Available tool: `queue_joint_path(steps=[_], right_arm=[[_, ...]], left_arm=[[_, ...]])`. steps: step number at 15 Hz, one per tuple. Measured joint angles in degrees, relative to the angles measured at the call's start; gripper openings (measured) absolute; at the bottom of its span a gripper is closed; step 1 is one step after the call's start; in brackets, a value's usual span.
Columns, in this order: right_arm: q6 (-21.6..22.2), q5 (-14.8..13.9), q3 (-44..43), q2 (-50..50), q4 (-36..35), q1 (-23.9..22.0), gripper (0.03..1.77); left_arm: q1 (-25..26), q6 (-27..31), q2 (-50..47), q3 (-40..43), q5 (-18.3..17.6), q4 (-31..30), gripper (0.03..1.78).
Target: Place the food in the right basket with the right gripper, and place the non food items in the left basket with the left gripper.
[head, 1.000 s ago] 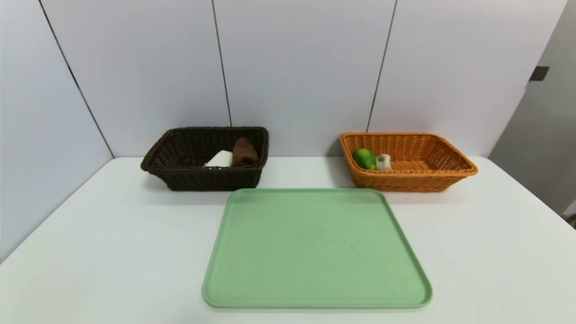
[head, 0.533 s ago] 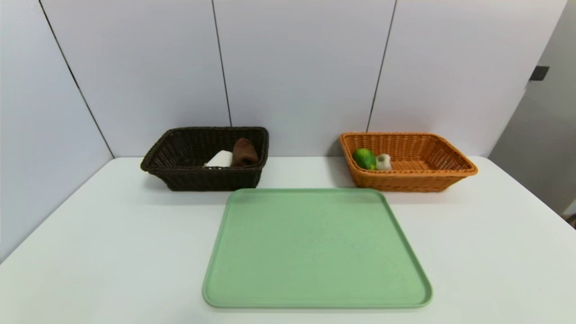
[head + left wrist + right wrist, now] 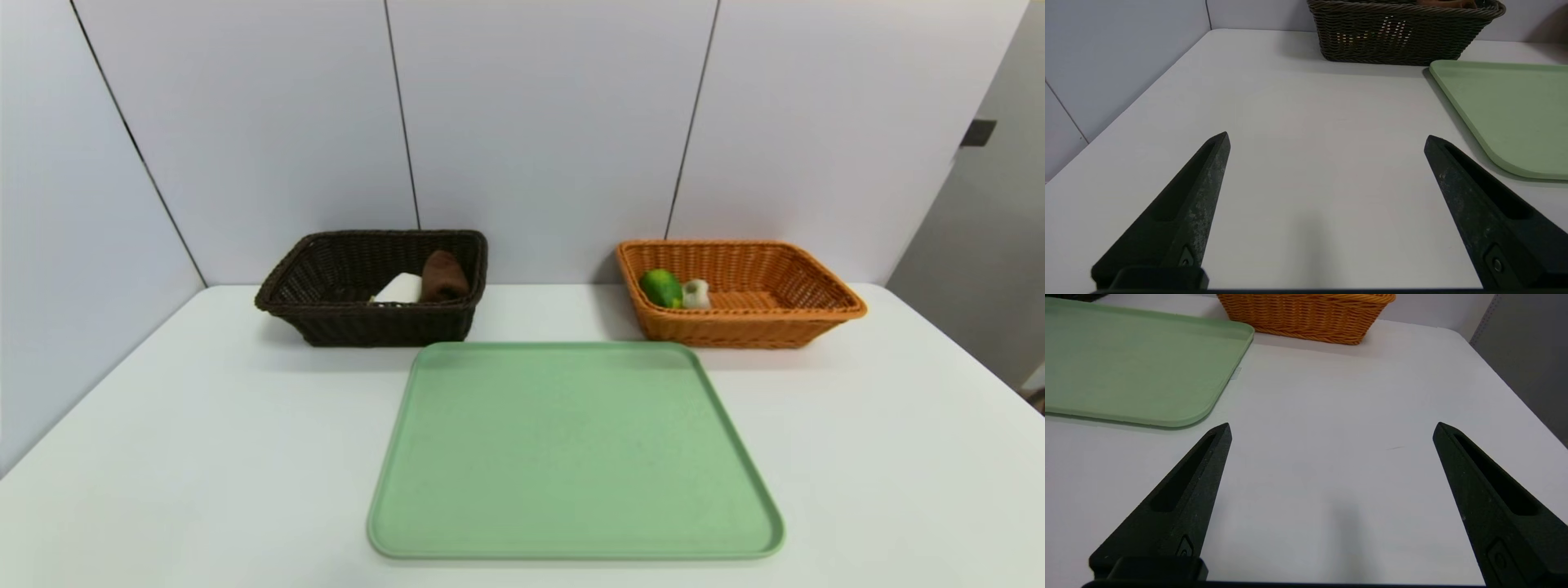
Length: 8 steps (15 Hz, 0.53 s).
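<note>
The dark brown basket [image 3: 326,282] stands at the back left and holds a white block [image 3: 399,289] and a brown rolled cloth [image 3: 443,276]. At the back right, the orange basket [image 3: 784,278] holds a green vegetable [image 3: 660,287] and a small pale item [image 3: 696,294]. Neither arm appears in the head view. My left gripper [image 3: 1327,136] hovers open over bare table, well short of the brown basket [image 3: 1400,32]. My right gripper [image 3: 1331,426] is open too, above bare table short of the orange basket [image 3: 1306,314]. Nothing is between either pair of fingers.
A light green tray [image 3: 571,449] lies bare in the middle of the white table [image 3: 204,457]; its corners show as the tray [image 3: 1506,106] and the tray [image 3: 1135,367] in the wrist views. Grey wall panels stand close behind the baskets.
</note>
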Motion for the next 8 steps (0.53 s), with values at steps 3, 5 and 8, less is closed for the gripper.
queue_joint_path(steps=[3,5,8], right_arm=[[3.08,-1.91,0.0,0.0,-0.06,0.0,1.7],[3.96,-2.01,0.02,0.0,-0.2,0.0,1.7],[4.35,-2.01,0.0,0.0,-0.23,0.0,1.7]], left_arm=[[0.0,-0.77,-0.02,0.0,0.05,0.0,1.69],[0.0,-0.74,-0.02,0.0,0.05,0.0,1.69],[0.0,-0.74,-0.02,0.0,0.05,0.0,1.69]])
